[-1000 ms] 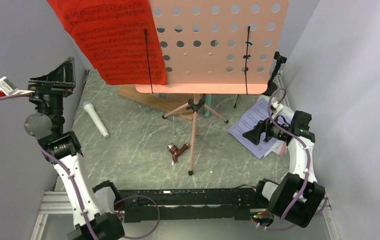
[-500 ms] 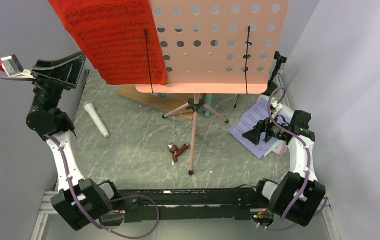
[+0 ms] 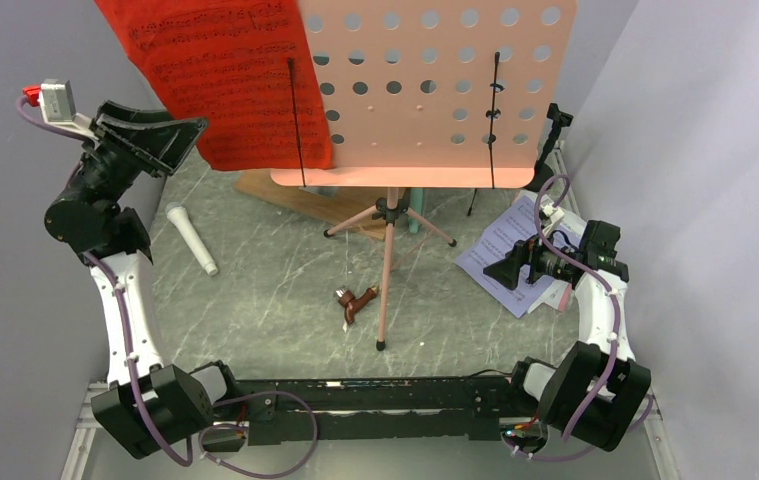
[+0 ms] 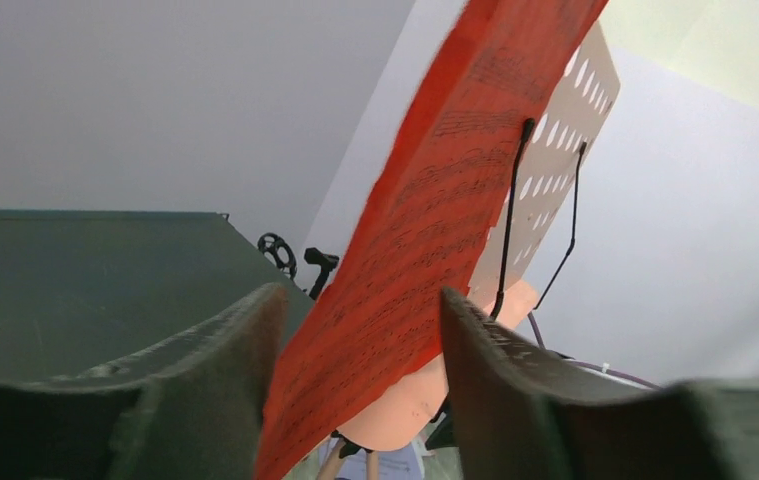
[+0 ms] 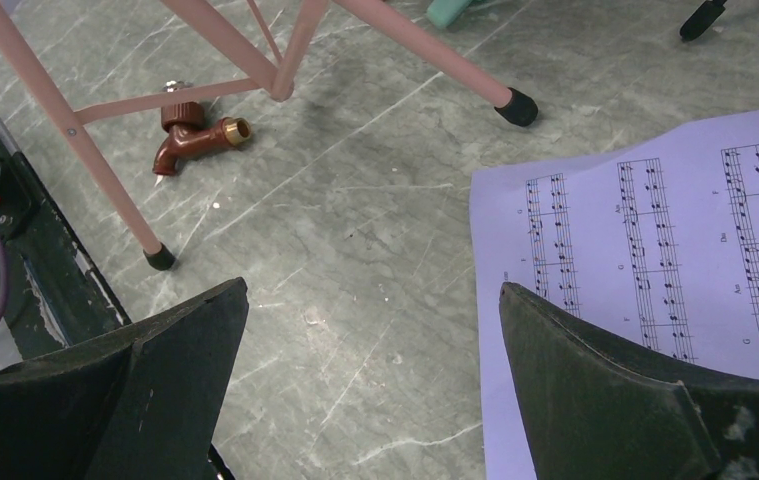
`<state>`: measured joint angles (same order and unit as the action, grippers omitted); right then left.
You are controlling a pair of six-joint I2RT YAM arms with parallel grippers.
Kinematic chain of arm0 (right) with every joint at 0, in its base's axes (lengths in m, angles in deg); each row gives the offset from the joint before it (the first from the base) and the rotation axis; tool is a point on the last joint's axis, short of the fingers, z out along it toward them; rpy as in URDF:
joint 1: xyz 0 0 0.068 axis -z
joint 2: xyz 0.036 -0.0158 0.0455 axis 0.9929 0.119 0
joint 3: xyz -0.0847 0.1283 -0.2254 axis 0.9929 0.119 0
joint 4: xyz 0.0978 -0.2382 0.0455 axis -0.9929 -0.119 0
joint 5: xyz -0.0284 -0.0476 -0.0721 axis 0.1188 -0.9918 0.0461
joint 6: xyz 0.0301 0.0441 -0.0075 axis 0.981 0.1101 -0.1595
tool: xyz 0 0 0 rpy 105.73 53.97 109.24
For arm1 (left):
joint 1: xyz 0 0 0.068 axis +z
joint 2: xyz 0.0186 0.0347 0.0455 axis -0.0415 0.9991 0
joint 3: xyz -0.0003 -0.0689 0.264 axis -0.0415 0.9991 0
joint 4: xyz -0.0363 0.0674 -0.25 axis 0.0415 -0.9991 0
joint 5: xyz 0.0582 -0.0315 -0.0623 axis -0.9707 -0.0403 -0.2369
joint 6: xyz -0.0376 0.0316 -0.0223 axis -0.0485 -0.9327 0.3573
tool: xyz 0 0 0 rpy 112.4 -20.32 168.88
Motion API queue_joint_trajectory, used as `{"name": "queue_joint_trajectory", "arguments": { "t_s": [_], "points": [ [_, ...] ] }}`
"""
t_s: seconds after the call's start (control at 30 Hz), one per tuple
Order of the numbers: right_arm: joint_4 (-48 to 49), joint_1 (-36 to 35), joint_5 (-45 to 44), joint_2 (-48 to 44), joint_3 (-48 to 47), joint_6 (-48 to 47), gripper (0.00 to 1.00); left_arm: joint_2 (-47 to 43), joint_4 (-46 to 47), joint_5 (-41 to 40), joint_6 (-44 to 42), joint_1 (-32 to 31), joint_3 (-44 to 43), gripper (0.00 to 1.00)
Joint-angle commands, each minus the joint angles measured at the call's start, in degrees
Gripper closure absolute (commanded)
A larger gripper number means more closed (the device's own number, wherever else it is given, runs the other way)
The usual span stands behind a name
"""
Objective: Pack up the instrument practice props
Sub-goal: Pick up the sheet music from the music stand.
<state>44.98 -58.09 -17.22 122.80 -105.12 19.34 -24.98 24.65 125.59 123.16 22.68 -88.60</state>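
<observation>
A pink perforated music desk (image 3: 435, 90) stands on pink tripod legs (image 3: 387, 270) at the back. A red sheet-music page (image 3: 225, 80) hangs off its left side under a black wire clip. My left gripper (image 3: 193, 132) is raised at that page's lower left edge. In the left wrist view the red page (image 4: 435, 200) runs between the fingers of my left gripper (image 4: 360, 300), whose jaws stand apart. A pale lavender sheet-music page (image 3: 500, 250) lies on the table at the right, with my right gripper (image 3: 503, 272) open just above its left edge (image 5: 655, 250). A white microphone (image 3: 192, 238) lies at the left.
A small brown tap-shaped piece (image 3: 355, 300) lies beside the front tripod leg. A wooden board (image 3: 295, 195) sits under the stand. A black mic mount (image 3: 555, 125) stands at the back right. A mint end (image 5: 450, 10) shows behind the tripod. Grey walls close in on both sides.
My left arm has swung up and to the right, bringing its fingers to the red page's edge, and its jaws have narrowed. The right arm has not moved.
</observation>
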Motion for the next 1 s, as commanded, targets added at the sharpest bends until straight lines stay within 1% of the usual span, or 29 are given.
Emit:
{"name": "queue_joint_trajectory", "arguments": {
  "t_s": [0.0,0.03,0.17,0.2,0.3,0.47,0.67,0.77,0.9,0.97],
  "points": [
    [0.7,-0.1,1.6,0.3,-2.1,-1.1,0.01,-0.9,-6.2,2.8,-5.8,-1.1,-2.6,0.43],
    [0.7,-0.1,1.6,0.3,-2.0,-1.1,0.01,-0.8,-6.4,2.7,-6.0,-1.2,-2.7,0.49],
    [0.6,-0.2,1.5,0.3,-2.0,-1.1,0.01,-0.2,-7.1,2.3,-6.3,-1.3,-3.5,0.95],
    [0.6,-0.2,1.5,0.3,-2.1,-1.1,0.01,-0.2,-7.3,2.1,-6.5,-1.3,-3.6,1.0],
    [0.5,-0.1,1.5,0.3,-2.1,-1.2,0.01,-1.4,-9.2,-0.4,-8.7,-1.2,-3.0,1.0],
    [0.2,-0.1,1.4,0.5,-2.2,-1.5,0.01,-8.1,-23.1,-10.2,-20.9,-0.9,-1.5,1.0],
    [0.1,-0.2,1.3,0.7,-2.3,-1.5,0.01,-13.5,-35.7,-22.8,-27.5,-1.0,1.1,1.0],
    [0.2,-0.2,1.2,0.9,-2.3,-1.5,0.01,-15.8,-47.0,-30.9,-32.1,-2.2,-0.2,1.0],
    [0.2,-0.3,1.1,1.2,-2.3,-1.5,0.01,-16.9,-65.4,-43.7,-36.5,-3.9,-5.7,1.0],
    [0.2,-0.5,0.9,1.3,-2.3,-1.4,0.01,-17.3,-70.8,-48.5,-37.9,-4.8,-6.8,1.0]
  ]
}}
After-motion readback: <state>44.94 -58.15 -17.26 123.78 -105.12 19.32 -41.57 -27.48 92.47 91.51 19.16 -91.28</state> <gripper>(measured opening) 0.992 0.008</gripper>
